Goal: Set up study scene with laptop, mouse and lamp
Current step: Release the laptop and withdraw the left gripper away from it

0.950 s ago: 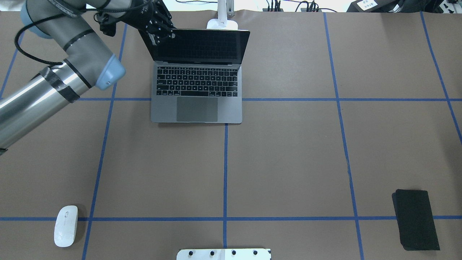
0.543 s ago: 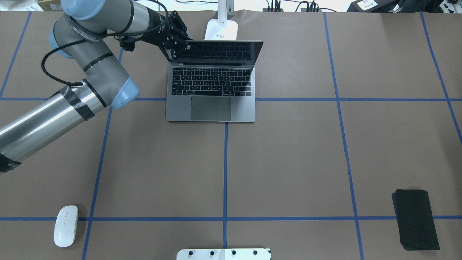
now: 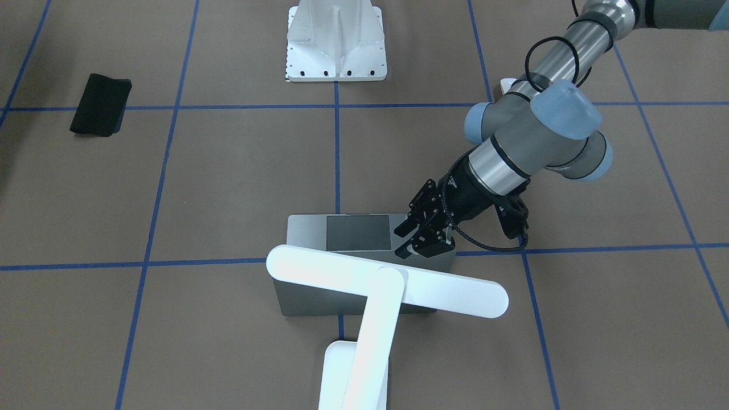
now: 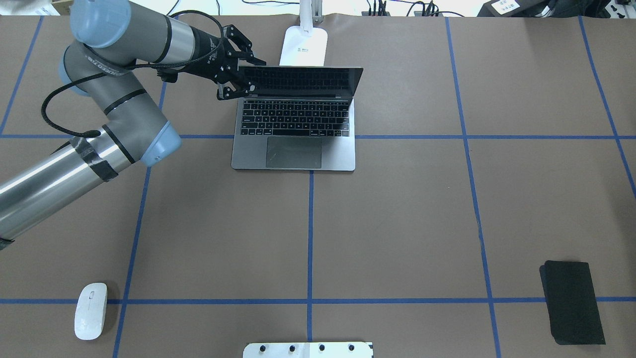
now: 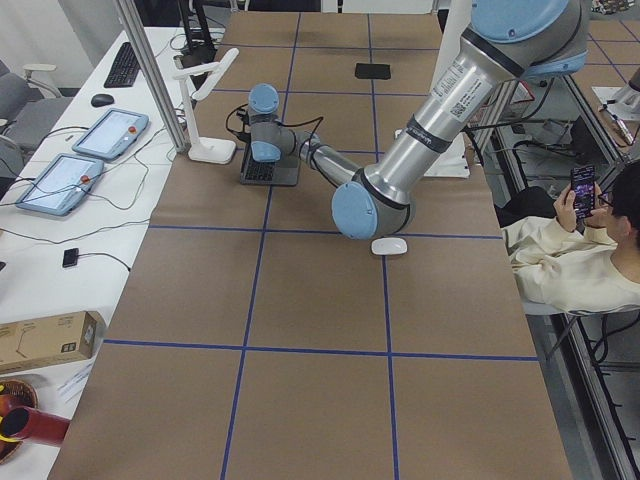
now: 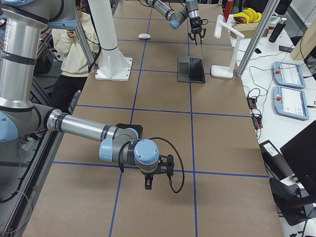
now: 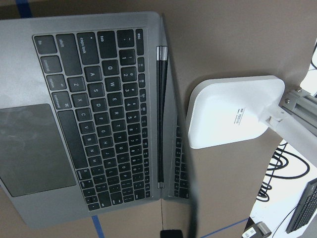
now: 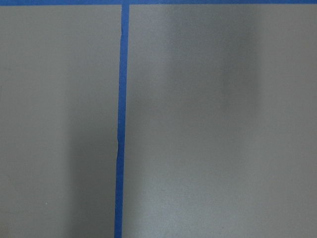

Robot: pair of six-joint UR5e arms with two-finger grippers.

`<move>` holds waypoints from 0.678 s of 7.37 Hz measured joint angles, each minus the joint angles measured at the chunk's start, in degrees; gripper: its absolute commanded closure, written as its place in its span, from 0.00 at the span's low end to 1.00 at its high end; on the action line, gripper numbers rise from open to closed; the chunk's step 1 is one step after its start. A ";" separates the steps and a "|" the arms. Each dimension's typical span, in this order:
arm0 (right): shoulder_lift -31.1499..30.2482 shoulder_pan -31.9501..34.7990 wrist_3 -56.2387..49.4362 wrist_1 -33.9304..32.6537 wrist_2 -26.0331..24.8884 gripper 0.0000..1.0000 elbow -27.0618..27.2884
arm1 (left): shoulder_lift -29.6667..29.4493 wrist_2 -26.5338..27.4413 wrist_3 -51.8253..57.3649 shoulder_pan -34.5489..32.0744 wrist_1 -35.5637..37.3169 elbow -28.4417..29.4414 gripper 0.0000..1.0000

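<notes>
Brown table point(image 4: 397, 209) gridded with blue tape. At the far middle, laptop point(image 4: 293, 149) with lid up and keyboard facing the robot. Right behind it, lamp point(image 3: 387, 285), base just beyond the lid and bar head hanging above it. And at the lid's left edge, left gripper point(image 4: 242, 77), fingers partly open on either side of the screen's corner; contact hard to judge. Down in the near-left corner, mouse point(image 4: 90, 311), well apart from the laptop. Right gripper point(image 6: 150, 183) low over bare table; fingers wide apart.
</notes>
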 measured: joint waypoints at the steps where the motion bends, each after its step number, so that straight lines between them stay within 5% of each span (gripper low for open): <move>1: -0.10 0.00 -0.18 0.05 0.09 0.00 -0.06 | 1.85 -2.50 2.39 -1.58 0.24 -1.58 0.01; 5: -0.22 0.00 1.40 0.18 0.72 0.00 -0.48 | 8.78 -14.65 19.88 -16.69 9.52 -10.14 0.00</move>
